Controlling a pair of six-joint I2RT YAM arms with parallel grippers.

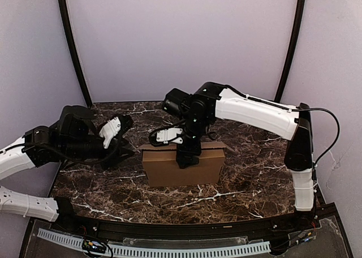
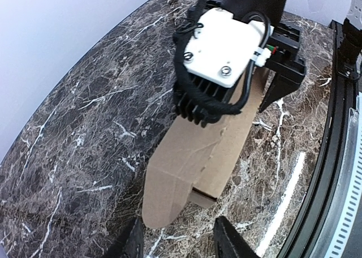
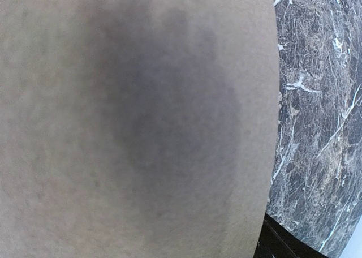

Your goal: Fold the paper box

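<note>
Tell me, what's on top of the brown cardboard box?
The right arm's black gripper sits on the plain brown cardboard box, one finger down its front face. The top under it and the box's inside are covered.

A lab booth: marbled table point(image 1: 243, 184), plain backdrop walls point(image 1: 186, 37).

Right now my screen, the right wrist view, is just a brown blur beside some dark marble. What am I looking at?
Observer: That blur is the paper box, standing on the marble table; the right arm reaches down onto its top.
Operator: Is the other arm helping?
Observer: No, the left fingers hover off its left end, nothing between them.
Operator: Is the box finished?
Observer: Not quite: the end flap facing those fingers sticks out, with a gap beneath it.
</note>
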